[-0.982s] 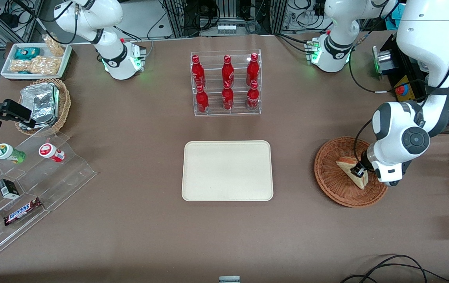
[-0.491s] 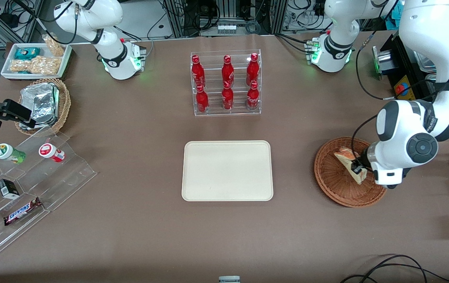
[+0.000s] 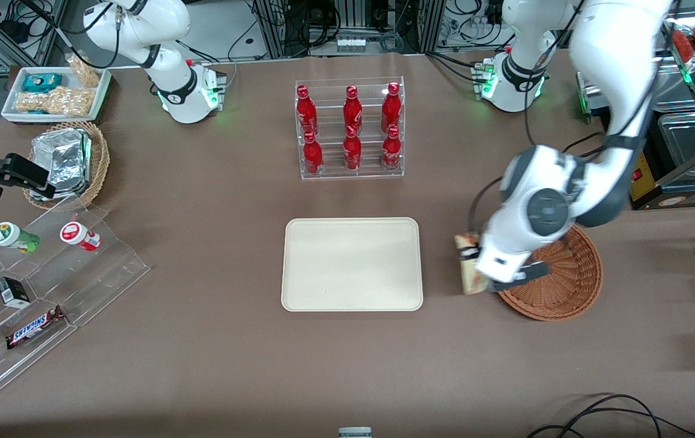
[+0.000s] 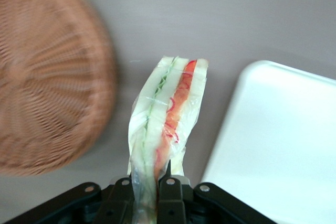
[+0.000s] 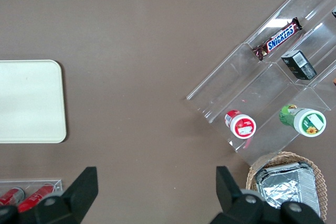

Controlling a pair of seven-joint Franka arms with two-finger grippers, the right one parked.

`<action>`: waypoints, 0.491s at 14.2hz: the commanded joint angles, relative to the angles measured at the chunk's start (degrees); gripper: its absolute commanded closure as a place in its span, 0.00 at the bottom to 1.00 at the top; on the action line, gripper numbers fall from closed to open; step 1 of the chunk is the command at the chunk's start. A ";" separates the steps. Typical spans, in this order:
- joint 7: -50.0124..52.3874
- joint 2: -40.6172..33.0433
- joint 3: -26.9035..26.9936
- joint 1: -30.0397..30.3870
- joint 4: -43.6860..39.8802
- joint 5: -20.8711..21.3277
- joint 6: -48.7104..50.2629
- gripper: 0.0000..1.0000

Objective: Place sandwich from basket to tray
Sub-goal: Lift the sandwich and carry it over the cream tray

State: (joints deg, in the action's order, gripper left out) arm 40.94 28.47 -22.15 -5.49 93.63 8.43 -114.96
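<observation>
claw (image 4: 147,190) w/ sandwich (image 4: 165,116) clamped, btwn basket (image 3: 572,283) & tray (image 3: 352,264).

**Three cameras, one shared tray**

We see the whole surface (image 3: 213,359) from a high front camera looking steeply down. The left wrist camera looks along the gripper (image 4: 148,184) from close by, past the sandwich (image 4: 167,114) to the basket (image 4: 47,77) and tray (image 4: 283,145). The right wrist camera faces straight down from higher up. All three catch the tray.
</observation>
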 commanded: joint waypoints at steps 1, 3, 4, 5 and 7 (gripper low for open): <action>-1.74 7.20 -0.09 -5.21 -9.07 1.94 1.06 0.94; 0.97 11.50 -0.09 -9.43 -12.84 2.03 -3.32 0.95; 2.55 13.43 0.00 -11.28 -14.43 2.29 -4.73 0.95; 3.96 15.28 0.00 -12.60 -16.36 2.21 -5.53 0.95; 8.44 18.97 0.09 -15.33 -21.19 2.38 -5.45 0.94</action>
State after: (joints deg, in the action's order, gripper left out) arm 45.74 42.71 -22.36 -18.32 79.77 9.50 -121.35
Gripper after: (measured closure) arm 0.859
